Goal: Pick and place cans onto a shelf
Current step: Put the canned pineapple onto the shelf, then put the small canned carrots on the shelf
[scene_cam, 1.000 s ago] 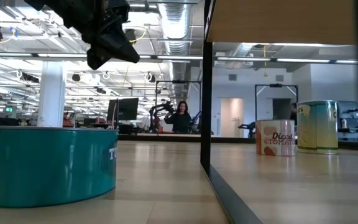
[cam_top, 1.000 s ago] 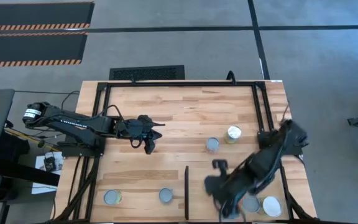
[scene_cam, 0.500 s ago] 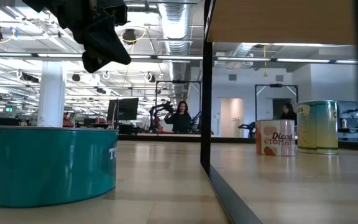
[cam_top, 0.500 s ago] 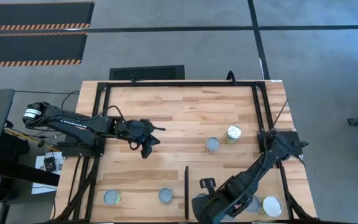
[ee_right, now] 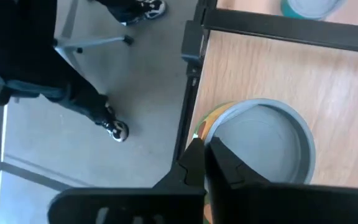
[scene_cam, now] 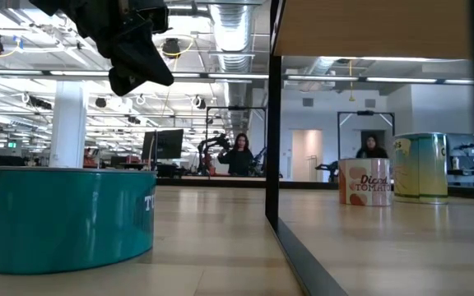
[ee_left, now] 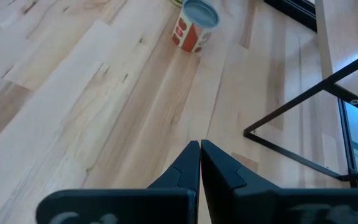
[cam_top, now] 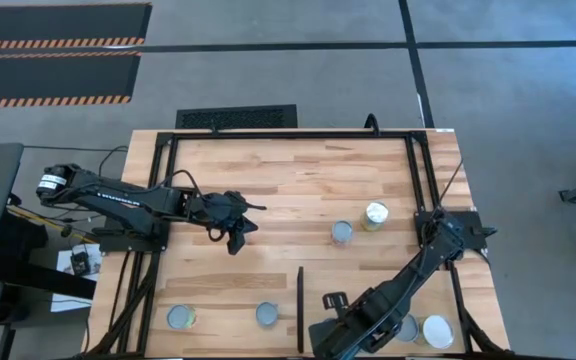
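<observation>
Left hand [cam_top: 236, 238] over the middle-left of the tabletop [cam_top: 288, 170], above bare planks, fingers pressed together with nothing between them; left wrist view confirms the two dark fingers [ee_left: 188, 165] meeting at the tips. Red-labelled can [ee_left: 193, 25] upright on the planks ahead of that hand, well apart from it.

Right hand [cam_top: 330, 330] low at the near edge of the tabletop, just right of the thin black divider [cam_top: 300, 305], arm stretched diagonally back toward the right rear post. Fingers narrow, all but closed, gripping nothing. Right wrist view: fingertips [ee_right: 205, 155] directly over the rim of a grey-topped can [ee_right: 260, 146] with a yellow-green label edge showing; cannot tell whether touching the rim. Another can top [ee_right: 309, 7] partly in view beyond the black frame bar.

Cans seen from above:
- two near the near-left edge, left of the divider [cam_top: 180, 317] [cam_top: 267, 315], both upright
- grey-topped can [cam_top: 342, 232] and a whiter-topped can with yellow-green label [cam_top: 375, 215] side by side, right of centre
- wide white-topped can [cam_top: 437, 331] at the near-right corner, with one more grey top [cam_top: 405, 328] beside it, partly hidden by the right arm.

Low view: teal can [scene_cam: 64, 218] close on the left, tomato can [scene_cam: 364, 181] and yellow-green can [scene_cam: 420, 168] far right, black upright [scene_cam: 273, 115] between. People in the room behind.
</observation>
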Available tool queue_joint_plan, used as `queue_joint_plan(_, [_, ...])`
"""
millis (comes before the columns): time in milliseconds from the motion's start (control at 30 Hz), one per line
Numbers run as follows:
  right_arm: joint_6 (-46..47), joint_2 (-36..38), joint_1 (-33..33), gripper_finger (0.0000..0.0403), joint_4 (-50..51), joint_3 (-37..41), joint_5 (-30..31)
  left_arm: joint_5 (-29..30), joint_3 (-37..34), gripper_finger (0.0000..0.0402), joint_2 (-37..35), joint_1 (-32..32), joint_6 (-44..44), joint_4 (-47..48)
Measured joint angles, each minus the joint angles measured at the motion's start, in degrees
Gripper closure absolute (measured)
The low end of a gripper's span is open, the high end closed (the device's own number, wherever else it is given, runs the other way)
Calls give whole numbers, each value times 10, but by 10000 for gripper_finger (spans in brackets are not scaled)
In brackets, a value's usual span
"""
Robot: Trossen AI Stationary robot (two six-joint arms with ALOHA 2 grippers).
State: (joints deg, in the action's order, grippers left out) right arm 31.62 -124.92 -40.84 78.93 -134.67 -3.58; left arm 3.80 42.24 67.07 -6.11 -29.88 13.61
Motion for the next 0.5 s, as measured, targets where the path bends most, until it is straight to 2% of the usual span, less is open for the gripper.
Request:
queue_joint_plan(267, [-2, 0, 3, 343, 1, 0, -15, 6, 0, 402, 0, 0, -1, 0])
queue_joint_plan(500, [-2, 0, 4, 328, 4, 0, -14, 7, 0, 401, 0, 0, 2, 0])
